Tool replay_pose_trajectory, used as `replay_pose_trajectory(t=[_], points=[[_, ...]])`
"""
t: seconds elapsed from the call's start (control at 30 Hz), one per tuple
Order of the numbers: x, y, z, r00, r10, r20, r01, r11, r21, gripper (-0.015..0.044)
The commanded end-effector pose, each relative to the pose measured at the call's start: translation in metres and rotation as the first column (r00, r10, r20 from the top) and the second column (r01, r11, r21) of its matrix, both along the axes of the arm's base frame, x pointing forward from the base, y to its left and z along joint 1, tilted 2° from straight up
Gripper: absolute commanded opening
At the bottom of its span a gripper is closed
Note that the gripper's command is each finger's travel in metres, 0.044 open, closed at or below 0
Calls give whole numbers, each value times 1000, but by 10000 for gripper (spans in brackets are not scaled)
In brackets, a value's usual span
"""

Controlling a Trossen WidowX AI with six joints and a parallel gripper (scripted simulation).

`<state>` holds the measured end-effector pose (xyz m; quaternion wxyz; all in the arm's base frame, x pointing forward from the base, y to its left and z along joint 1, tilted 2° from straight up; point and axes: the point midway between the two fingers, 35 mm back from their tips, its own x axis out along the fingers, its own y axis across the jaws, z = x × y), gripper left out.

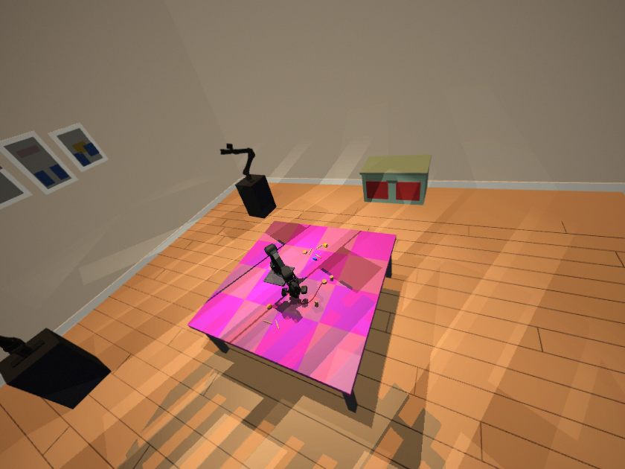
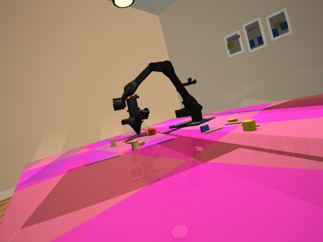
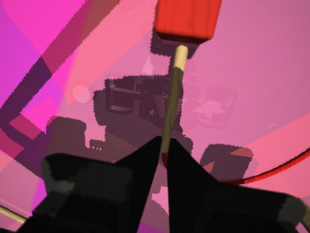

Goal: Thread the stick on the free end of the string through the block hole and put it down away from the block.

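My gripper [image 2: 138, 133] [image 3: 165, 142] is shut on the pale wooden stick [image 3: 172, 100], near its string end, just above the table. The stick points away from the fingers, and its free tip is just short of the red block [image 2: 152, 131] [image 3: 188, 16], with a small gap. The block stands on the table; its holed face is not clear in the wrist view. The red string [image 3: 274, 172] [image 1: 317, 293] leaves from behind the fingers and curves to the round wooden button [image 1: 324, 281] [image 2: 141, 143]. The block is mostly hidden behind the arm in the top view.
A wooden cylinder [image 2: 134, 145] stands beside the button and a small tan block [image 2: 112, 142] stands nearby. Loose sticks [image 1: 267, 321] [image 1: 276, 324] and a wooden disc [image 1: 269, 306] lie on the other side. A blue block [image 2: 204, 128], a yellow block [image 2: 248, 125] and more sticks lie farther off.
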<state>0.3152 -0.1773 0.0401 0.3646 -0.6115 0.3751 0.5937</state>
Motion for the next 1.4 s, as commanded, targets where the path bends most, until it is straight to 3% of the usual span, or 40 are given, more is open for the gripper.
replay_pose_trajectory(t=[0.0, 1.37], points=[[-4, 2, -3, 1000, -4, -10, 4, 1000, 2, 0], [-20, 33, -4, 1000, -4, -11, 4, 1000, 4, 0]])
